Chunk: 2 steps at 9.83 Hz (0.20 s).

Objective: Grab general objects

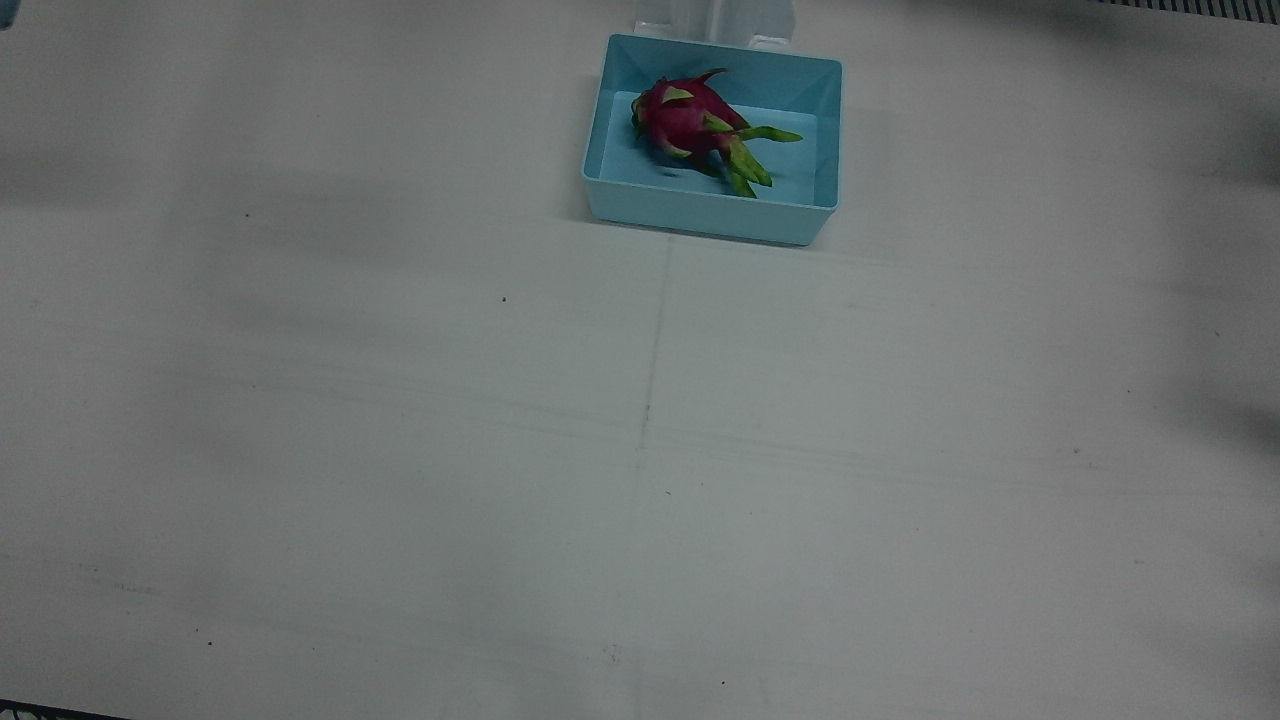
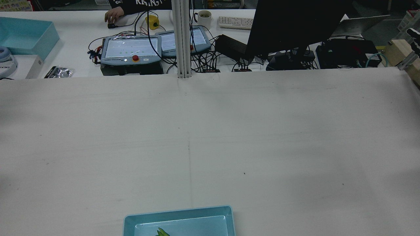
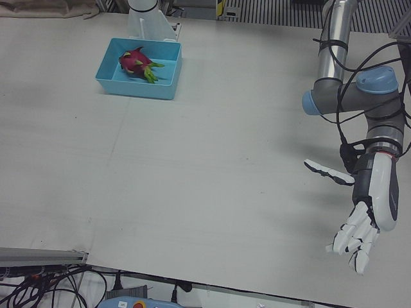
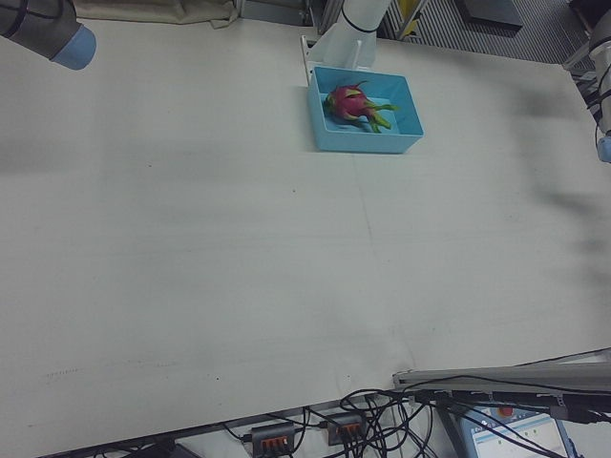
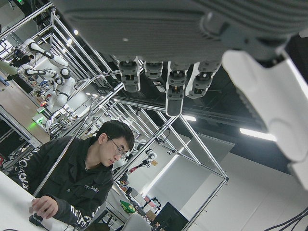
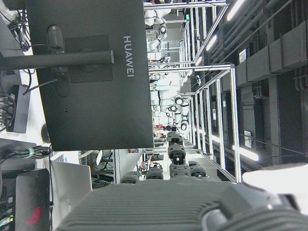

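Note:
A pink dragon fruit (image 1: 692, 122) with green scales lies inside a light-blue bin (image 1: 708, 214) at the robot's side of the table, close to the pedestals. It shows again in the left-front view (image 3: 134, 62) and the right-front view (image 4: 350, 103). My left hand (image 3: 366, 221) hangs far from the bin over the table's operator-side edge, fingers spread, holding nothing. Its fingers (image 5: 169, 79) point roughly level toward the operator's side in the left hand view. My right hand (image 6: 173, 166) shows only in its own view, fingers straight and empty; its arm's elbow (image 4: 50, 29) is at the table's far corner.
Beyond the table is an operators' desk with two teach pendants (image 2: 131, 54), a monitor (image 2: 295, 26), a keyboard (image 2: 235, 22), a mug and cables. A person (image 5: 82, 178) sits there. A second blue bin (image 2: 26, 36) stands on that desk.

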Available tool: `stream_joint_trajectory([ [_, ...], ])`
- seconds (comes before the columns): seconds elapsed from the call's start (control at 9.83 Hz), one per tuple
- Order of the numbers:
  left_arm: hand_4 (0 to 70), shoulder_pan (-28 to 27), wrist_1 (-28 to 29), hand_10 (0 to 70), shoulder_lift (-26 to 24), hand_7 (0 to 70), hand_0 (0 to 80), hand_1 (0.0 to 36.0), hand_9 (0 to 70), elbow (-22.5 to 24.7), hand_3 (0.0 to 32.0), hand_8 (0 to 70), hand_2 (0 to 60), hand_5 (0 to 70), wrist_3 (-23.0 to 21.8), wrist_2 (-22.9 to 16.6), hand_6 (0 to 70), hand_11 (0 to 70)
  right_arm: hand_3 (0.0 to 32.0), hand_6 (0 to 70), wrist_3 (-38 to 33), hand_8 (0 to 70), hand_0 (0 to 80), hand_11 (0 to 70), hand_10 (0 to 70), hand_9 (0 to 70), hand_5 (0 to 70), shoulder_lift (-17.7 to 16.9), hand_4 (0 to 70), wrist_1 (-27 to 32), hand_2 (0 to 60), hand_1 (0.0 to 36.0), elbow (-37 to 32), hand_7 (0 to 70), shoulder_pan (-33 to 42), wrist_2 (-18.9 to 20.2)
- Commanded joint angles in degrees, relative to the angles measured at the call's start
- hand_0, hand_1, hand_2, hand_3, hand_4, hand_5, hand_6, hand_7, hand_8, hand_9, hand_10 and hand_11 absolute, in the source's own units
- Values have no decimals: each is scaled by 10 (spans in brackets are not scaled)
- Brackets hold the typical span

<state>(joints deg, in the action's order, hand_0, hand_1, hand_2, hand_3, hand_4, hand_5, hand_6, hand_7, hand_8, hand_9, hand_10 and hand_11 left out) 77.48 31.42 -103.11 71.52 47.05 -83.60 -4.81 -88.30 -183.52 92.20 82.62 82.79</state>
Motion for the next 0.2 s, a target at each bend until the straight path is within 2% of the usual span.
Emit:
stream_joint_trajectory([
  [0.0,128,0,6,83,3,245,466,88,35,0,0,49,0,12,1,2,120,130,0,0,0,0,0,0,0,0,0,0,0,0,0,0,0,0,0,0],
  [0.1,122,0,6,84,3,242,467,86,34,-1,0,43,0,8,1,2,115,132,0,0,0,0,0,0,0,0,0,1,0,0,0,0,0,0,0,0],
])
